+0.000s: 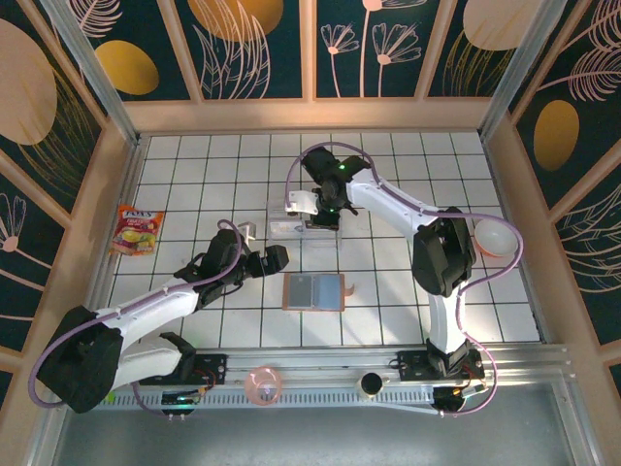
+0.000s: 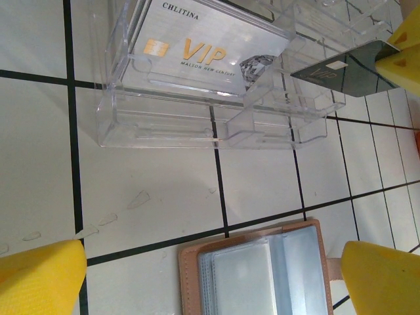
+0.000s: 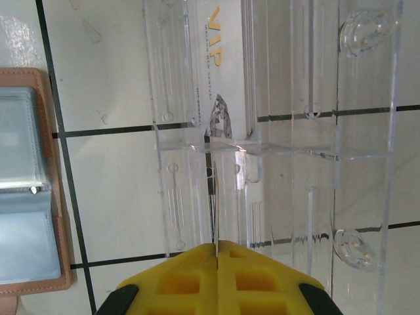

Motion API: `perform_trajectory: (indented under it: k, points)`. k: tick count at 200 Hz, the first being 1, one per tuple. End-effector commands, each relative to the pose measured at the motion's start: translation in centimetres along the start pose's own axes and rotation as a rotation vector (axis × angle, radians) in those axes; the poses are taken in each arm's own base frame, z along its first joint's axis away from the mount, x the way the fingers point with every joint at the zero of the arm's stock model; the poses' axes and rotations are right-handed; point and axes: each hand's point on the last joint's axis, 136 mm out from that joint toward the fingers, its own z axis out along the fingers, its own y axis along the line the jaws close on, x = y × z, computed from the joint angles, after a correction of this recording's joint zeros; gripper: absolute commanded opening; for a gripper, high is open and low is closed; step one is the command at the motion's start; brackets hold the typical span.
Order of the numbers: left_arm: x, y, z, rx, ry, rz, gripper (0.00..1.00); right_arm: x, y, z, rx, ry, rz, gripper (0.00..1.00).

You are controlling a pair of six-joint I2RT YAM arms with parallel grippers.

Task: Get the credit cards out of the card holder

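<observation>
While the right gripper pinches the black card over the clear tray, the card holder lies spread open on the bench.
Its jaws are closed on the thin, glossy card, held on edge and, I judge, lined up with a slot of the tray, a rigid moulded plastic rack with upright dividers. The whitish-silver card, lettered VIP in gold, sits in another compartment. At six o'clock of the tray, the tan, stitched, leather-like holder lies flat, and its grey-blue sleeves look empty, so both cards seem out. The left gripper hovers at ten o'clock of the holder, jaws wide apart and gripping nothing. Its yellow textured pads are clear of the holder, not touching it.
</observation>
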Motion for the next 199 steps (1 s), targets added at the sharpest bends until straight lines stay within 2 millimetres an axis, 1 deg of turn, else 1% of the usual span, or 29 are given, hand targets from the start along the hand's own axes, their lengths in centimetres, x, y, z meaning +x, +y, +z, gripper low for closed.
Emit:
perform_trajectory:
  k: [1, 29, 102, 161, 185, 199]
  points:
    - [-0.9, -0.6, -0.1, 0.011, -0.015, 0.002, 0.99, 0.3, 0.0, -0.8, -0.007, -0.006, -0.024, 0.00]
    - [-1.0, -0.7, 0.0, 0.013, -0.011, 0.001, 0.99, 0.6, -0.4, -0.1, -0.016, -0.012, -0.019, 0.00]
    - [-1.0, -0.7, 0.1, 0.014, -0.007, 0.000, 0.99, 1.7, -0.4, 3.2, -0.078, 0.008, -0.004, 0.00]
    - [-0.9, -0.7, 0.6, 0.023, 0.002, -0.003, 0.99, 1.4, -0.5, 3.5, -0.089, -0.010, 0.003, 0.00]
    - [-0.7, -0.7, 0.7, 0.025, 0.008, -0.001, 0.99, 1.3, -0.9, 3.7, -0.077, -0.020, 0.012, 0.07]
    - [-0.7, -0.7, 0.7, 0.030, 0.007, -0.003, 0.99, 1.0, -1.9, 3.6, -0.035, -0.030, 0.034, 0.16]
